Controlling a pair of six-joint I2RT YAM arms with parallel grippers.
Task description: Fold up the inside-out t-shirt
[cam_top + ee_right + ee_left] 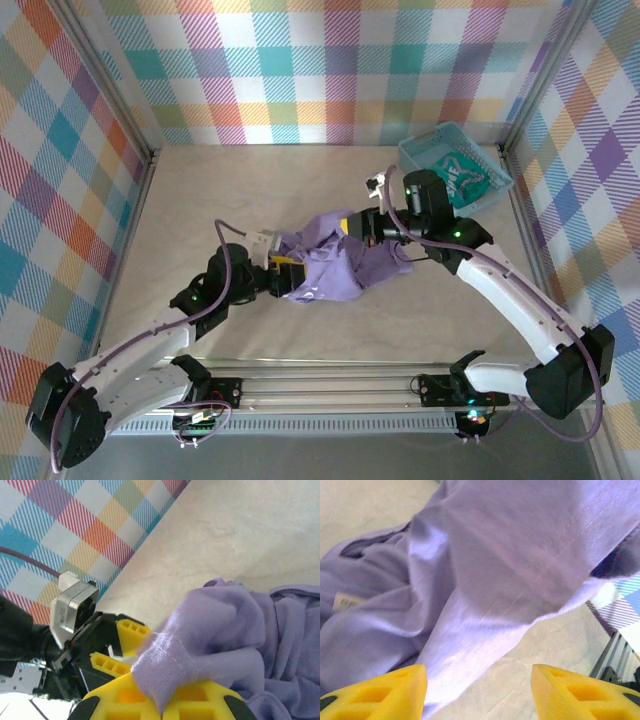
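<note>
The inside-out t-shirt is a lavender bundle held up off the table's middle between my two grippers. My right gripper is shut on a stitched hem of the shirt, and the cloth is pinched between its yellow fingertips. My left gripper sits at the shirt's left side with its jaws open. The cloth hangs just ahead of it, one edge brushing past the left finger. A white label shows on the fabric.
A small teal basket stands at the back right, with a teal-green garment with white markings inside. Plaid walls close in the left, back and right sides. A metal rail runs along the near edge.
</note>
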